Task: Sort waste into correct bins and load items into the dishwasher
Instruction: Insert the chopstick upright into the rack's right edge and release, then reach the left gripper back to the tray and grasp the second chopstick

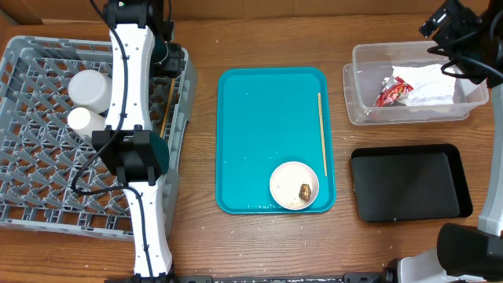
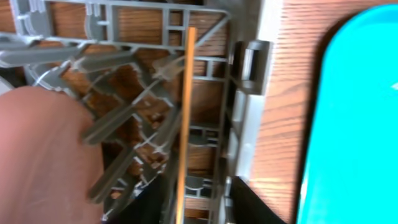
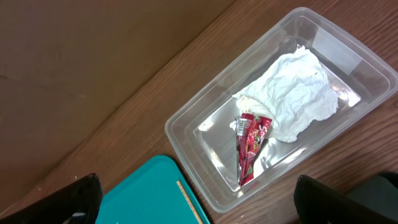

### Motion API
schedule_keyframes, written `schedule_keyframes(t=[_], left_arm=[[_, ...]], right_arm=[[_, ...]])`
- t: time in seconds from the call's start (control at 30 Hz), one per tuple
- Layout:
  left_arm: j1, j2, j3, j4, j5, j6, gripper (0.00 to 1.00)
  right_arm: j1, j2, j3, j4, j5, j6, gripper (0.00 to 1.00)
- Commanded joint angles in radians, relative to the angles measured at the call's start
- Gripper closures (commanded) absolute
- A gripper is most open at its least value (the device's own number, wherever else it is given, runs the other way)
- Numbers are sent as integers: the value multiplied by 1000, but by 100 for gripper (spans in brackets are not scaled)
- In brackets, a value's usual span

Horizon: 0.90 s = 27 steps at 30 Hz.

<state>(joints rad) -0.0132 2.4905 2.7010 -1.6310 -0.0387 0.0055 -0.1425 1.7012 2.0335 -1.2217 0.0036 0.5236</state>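
One wooden chopstick [image 1: 167, 106] lies in the grey dish rack [image 1: 47, 204] along its right wall. My left gripper [image 1: 168, 72] hovers over its end, and in the left wrist view the chopstick [image 2: 185, 112] runs between the parted fingers [image 2: 198, 205], not clamped. Two dishes [image 1: 88, 88] stand in the rack. The other chopstick [image 1: 321, 134] and a small white bowl [image 1: 292, 181] with a brown lump [image 1: 305, 191] are on the teal tray [image 1: 259, 118]. The clear tub [image 1: 357, 110] holds the red wrapper [image 3: 249, 146] and the napkin [image 3: 292, 99]. My right gripper [image 3: 199, 202] is wide open, high above the tub.
The glossy black tray [image 1: 409, 182] lies right of the teal tray, below the tub. My left arm stretches over the rack's right side. A pinkish dish [image 2: 37, 155] is close on the left in the left wrist view. Bare wooden table lies between rack, tray and bins.
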Motion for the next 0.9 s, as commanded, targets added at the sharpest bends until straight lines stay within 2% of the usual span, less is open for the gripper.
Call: schedule_keyframes(t=[0.0, 0.07, 0.33, 0.37, 0.4, 0.43, 0.47, 0.73, 0.87], left_arm=[[-2, -8, 15, -1, 151, 10, 72], [-4, -24, 46, -13, 239, 10, 68], [-80, -115, 181, -9, 513, -28, 67], [-102, -122, 182, -2, 512, -55, 73], [-131, -126, 182, 8, 498, -93, 89], [-160, -126, 182, 18, 485, -142, 93], [-187, -124, 181, 27, 471, -190, 93], [-479, -51, 150, 71, 218, -534, 63], [-593, 26, 149, 73, 51, -669, 59]], right_arm=[[1, -1, 10, 4, 3, 0, 0], [1, -1, 10, 4, 3, 0, 0], [1, -1, 10, 4, 3, 0, 0], [1, -1, 10, 4, 3, 0, 0], [1, -1, 10, 4, 3, 0, 0], [1, -1, 10, 4, 3, 0, 0], [1, -1, 10, 4, 3, 0, 0], [1, -1, 10, 4, 3, 0, 0], [1, -1, 10, 4, 3, 0, 0]])
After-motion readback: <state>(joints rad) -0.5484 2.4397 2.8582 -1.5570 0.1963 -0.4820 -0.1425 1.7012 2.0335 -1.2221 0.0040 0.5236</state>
